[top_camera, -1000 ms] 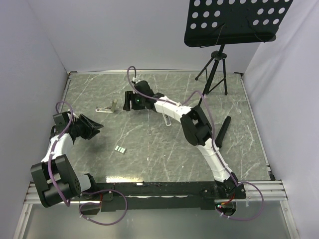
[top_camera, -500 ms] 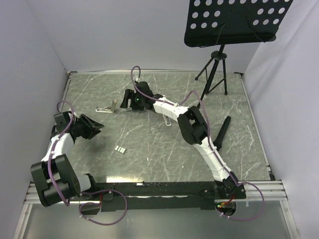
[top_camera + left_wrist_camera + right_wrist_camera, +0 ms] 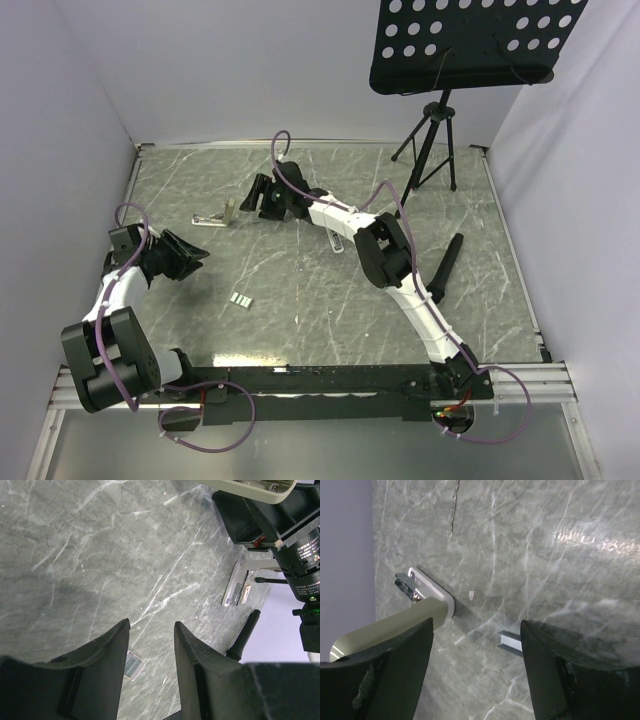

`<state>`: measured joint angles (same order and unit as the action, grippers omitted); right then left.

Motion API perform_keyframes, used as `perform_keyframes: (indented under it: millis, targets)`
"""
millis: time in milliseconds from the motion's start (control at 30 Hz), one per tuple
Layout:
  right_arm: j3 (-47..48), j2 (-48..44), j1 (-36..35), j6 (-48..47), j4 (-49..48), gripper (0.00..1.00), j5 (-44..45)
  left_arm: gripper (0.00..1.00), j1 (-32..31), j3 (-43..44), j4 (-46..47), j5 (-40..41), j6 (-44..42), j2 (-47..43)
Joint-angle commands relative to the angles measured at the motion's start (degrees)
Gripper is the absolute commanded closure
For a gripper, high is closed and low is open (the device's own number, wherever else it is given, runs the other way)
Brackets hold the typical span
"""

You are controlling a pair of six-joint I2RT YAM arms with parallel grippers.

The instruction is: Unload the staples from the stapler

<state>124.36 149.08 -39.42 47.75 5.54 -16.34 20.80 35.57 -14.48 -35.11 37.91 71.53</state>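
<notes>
The cream-white stapler [image 3: 213, 217] lies open at the far left of the table, its cream arm raised. The right wrist view shows that arm [image 3: 385, 628], the white base and the metal rail. My right gripper [image 3: 258, 193] is open and empty just right of the stapler, apart from it. In its own view [image 3: 476, 626] a short silvery strip of staples [image 3: 510, 641] lies on the table between its fingers. More staples [image 3: 240, 300] lie at the table's middle left. My left gripper [image 3: 196, 256] is open and empty, and those staples [image 3: 133, 664] show between its fingers [image 3: 112, 645].
A black music stand on a tripod [image 3: 430, 150] stands at the far right. A black cylinder [image 3: 446, 262] lies on the table right of the right arm, also in the left wrist view [image 3: 244, 634]. White walls close in the left, far and right sides.
My right gripper has moved a little to the left and toward the far side, nearer the stapler. The left arm, the stapler and the staples have not moved.
</notes>
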Motion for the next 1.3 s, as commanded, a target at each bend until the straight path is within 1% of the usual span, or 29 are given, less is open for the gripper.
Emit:
perform_keyframes:
  millis: [0,67,167,233,467,667,767,1033,1267]
  targets:
    - [0.89,2.36,0.22,2.79,-1.33,0.25,-3.43,0.54,-0.14,0.29,0.59,-0.92,-1.08,-0.16]
    - [0.02,2.36,0.13,2.53,-0.53,0.27,-4.4,0.54,-0.14,0.37,0.42,-0.92,-1.08,0.02]
    - [-3.49,0.87,0.13,2.18,-3.16,0.31,-6.15,0.54,-0.14,0.38,0.5,-0.92,-1.0,-0.07]
    - [-3.94,0.6,0.13,1.56,-2.91,0.34,-7.3,0.54,-0.14,0.38,0.59,-0.83,-1.0,-0.25]
    - [-7.81,-1.94,-0.92,-2.12,-1.94,0.36,-8.1,0.54,-0.23,0.29,0.51,-0.92,-0.91,-0.34]
    - [-8.25,-2.56,-2.15,-4.33,0.35,0.37,-6.69,0.55,-0.32,0.38,0.33,-0.83,-0.82,-0.69]
    - [-7.29,-2.56,-2.59,-5.03,2.36,0.39,-5.55,0.55,-0.49,0.46,0.15,-0.57,-0.91,-0.69]
    - [-7.2,-3.09,-3.73,-6.26,3.86,0.48,-4.67,0.55,-0.93,0.64,-0.46,0.13,-0.91,-0.95]
    - [-5.27,-3.09,-5.23,-8.63,7.81,0.54,-1.6,0.54,-1.02,0.64,-0.55,0.22,-0.65,-0.51]
